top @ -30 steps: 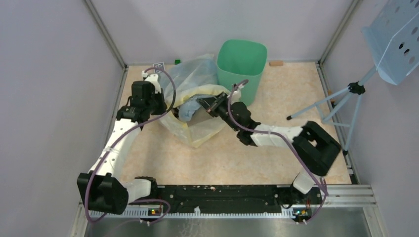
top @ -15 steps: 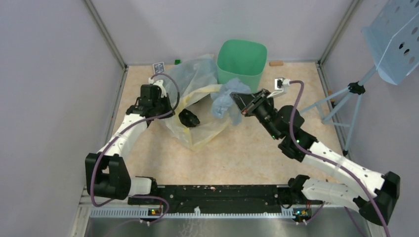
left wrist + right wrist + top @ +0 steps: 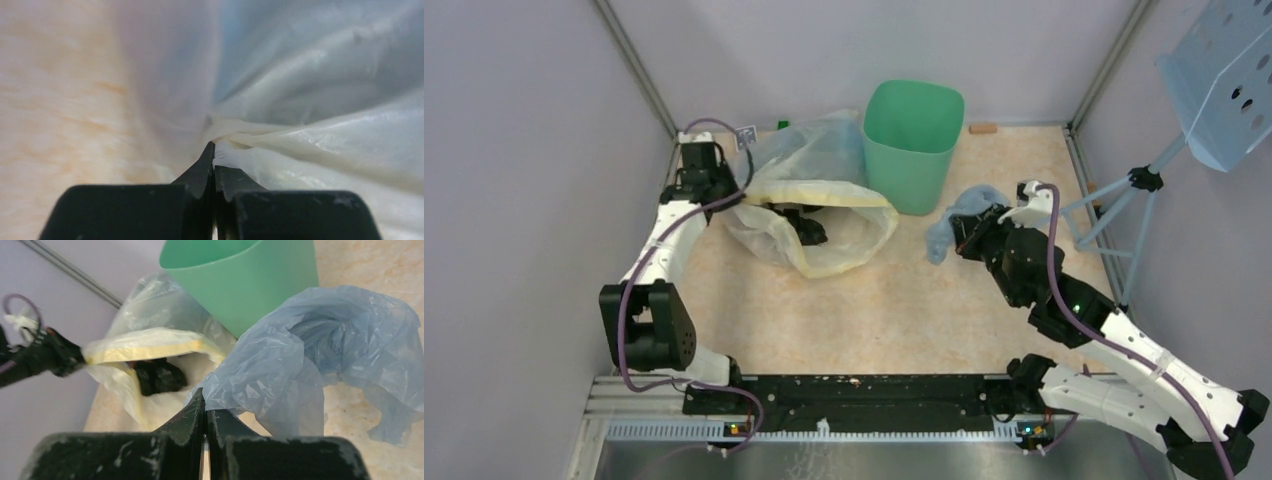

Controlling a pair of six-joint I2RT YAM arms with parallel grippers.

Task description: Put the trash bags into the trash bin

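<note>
The light-blue trash bag (image 3: pixel 959 215) hangs crumpled from my right gripper (image 3: pixel 969 238), to the right of the mint-green trash bin (image 3: pixel 912 140). In the right wrist view my right gripper (image 3: pixel 205 407) is shut on an edge of the blue bag (image 3: pixel 310 350), with the bin (image 3: pixel 250 275) behind it. My left gripper (image 3: pixel 729 192) is shut on the rim of the big clear yellow-tinted bag (image 3: pixel 824 225) at the far left. The left wrist view shows the left gripper (image 3: pixel 214 159) pinching that whitish plastic (image 3: pixel 300 145).
A black lump (image 3: pixel 802 222) lies inside the yellow-tinted bag's mouth. A tripod with a perforated blue panel (image 3: pixel 1224 80) stands at the right wall. Small items (image 3: pixel 982 127) lie by the back wall.
My right gripper has pulled the blue bag out of the yellow-tinted bag and carried it right, past the bin's front. My left gripper has drawn the big bag's rim back and to the left.
</note>
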